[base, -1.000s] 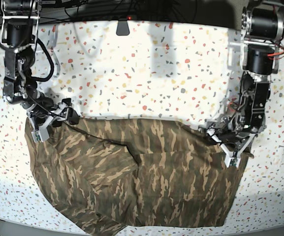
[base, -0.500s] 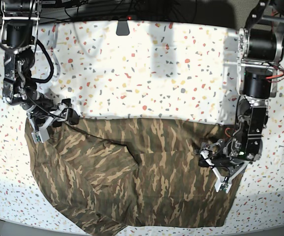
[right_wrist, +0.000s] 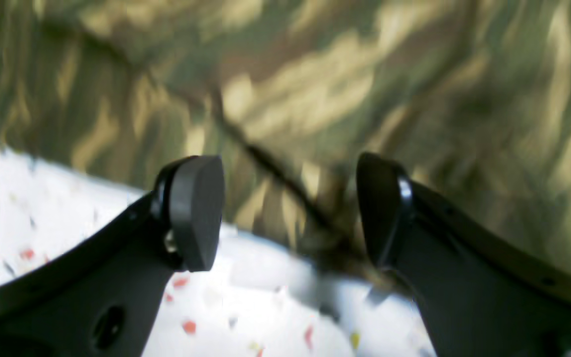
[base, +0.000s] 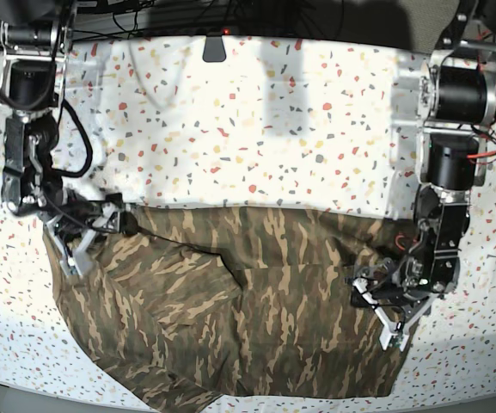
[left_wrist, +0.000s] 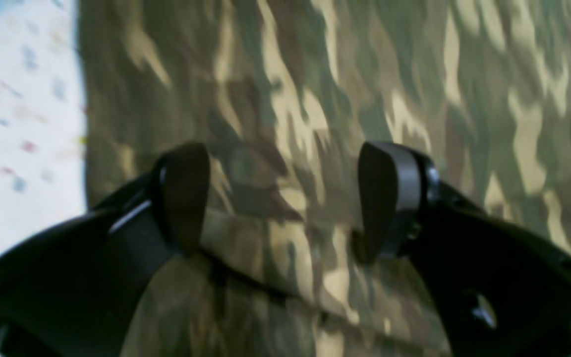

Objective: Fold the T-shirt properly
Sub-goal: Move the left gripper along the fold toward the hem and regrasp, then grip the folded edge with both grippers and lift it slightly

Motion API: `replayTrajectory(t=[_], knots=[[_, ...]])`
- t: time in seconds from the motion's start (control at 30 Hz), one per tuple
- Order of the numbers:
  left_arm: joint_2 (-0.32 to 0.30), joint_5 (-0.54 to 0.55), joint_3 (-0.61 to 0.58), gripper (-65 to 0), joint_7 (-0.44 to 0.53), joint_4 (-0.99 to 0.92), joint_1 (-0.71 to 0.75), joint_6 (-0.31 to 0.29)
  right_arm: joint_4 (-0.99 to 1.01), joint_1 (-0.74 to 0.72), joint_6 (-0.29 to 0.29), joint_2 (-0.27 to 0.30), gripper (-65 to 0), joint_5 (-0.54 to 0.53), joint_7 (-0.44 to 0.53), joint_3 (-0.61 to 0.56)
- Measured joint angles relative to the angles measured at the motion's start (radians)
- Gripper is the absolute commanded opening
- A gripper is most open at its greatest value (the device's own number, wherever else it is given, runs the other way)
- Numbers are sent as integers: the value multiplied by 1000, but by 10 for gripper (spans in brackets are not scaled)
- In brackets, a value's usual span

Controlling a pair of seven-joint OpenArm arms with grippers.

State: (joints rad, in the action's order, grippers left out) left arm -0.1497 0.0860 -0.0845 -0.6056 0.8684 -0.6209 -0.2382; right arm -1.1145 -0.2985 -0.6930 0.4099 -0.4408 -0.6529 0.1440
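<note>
Two sets of jaws stand wide apart over the T-shirt (base: 230, 301), and neither holds any cloth. The T-shirt lies rumpled and spread across the near half of the speckled bench (base: 248, 112), its far edge running roughly straight from one arm to the other.

The left gripper (left_wrist: 285, 198) hangs over the shirt's side on the base view's right, inside its edge. In the left wrist view, camouflage cloth fills the gap between both pads, a fold crosses just below them, and a strip of bare bench shows at the picture's left; whether the pads touch the cloth I cannot tell.

The right gripper (right_wrist: 290, 208) sits at the shirt's far corner on the base view's left. In the right wrist view the cloth's edge and a dark seam run slantwise through the gap, with bench beneath one pad and cloth behind the other.
</note>
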Motion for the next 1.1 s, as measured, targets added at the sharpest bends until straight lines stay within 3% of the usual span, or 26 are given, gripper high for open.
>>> replayTrajectory(t=[0.23, 0.4, 0.6, 0.8, 1.1], knots=[[0, -3, 0, -204, 71, -44, -14, -1, 0, -68, 0, 0, -234, 1, 6, 0], [6, 12, 0, -204, 109, -191, -35, -1, 0, -73, 0, 0, -234, 53, 5, 0], [6, 28, 0, -204, 137, -269, -64, 1, 34, -76, 0, -48, -234, 106, 10, 1], [6, 24, 0, -204, 162, -269, -22, -3, 202, -76, -4, -102, -234, 196, 166, 1], [6, 46, 0, -204, 159, -266, -11, -1, 225, -86, -3, -100, -234, 204, 163, 4]])
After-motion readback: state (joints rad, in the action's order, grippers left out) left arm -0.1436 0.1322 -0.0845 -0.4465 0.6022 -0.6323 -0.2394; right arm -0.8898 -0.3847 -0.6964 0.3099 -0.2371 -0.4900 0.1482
